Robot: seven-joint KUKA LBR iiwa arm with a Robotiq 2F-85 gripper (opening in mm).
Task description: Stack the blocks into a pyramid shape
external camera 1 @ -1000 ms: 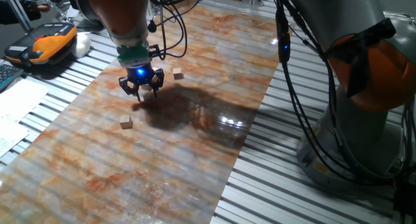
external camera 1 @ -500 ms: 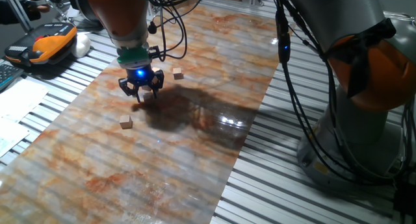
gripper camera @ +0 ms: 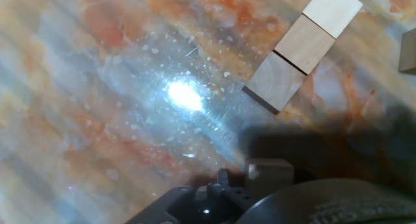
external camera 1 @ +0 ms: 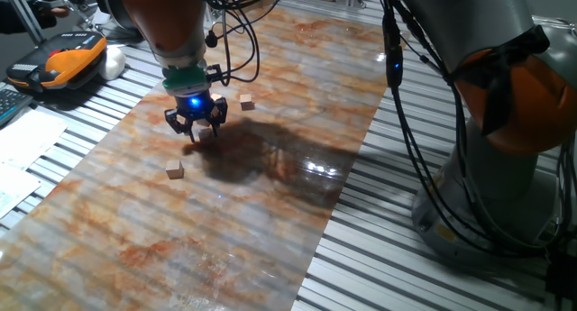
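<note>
My gripper [external camera 1: 194, 128] hangs just above the marbled board at its left side, and its fingers look spread. In the hand view, three wooden blocks [gripper camera: 304, 43] lie edge to edge in a diagonal row at the upper right. A fourth block [gripper camera: 408, 50] shows at the right edge. Another block [gripper camera: 268, 171] sits in shadow right beside the dark gripper housing, about the same size as the others. In the fixed view, a single block [external camera 1: 175, 169] lies in front of the gripper and another [external camera 1: 246, 102] behind it to the right. The row of three is hidden there.
A second orange arm's base [external camera 1: 505, 122] and hanging cables [external camera 1: 397, 86] stand at the right of the board [external camera 1: 270, 221]. An orange-and-black device [external camera 1: 63, 63] and papers [external camera 1: 22, 140] lie off the board at the left.
The gripper has stayed at the same height over the last second. The two loose blocks in the fixed view have not moved.
</note>
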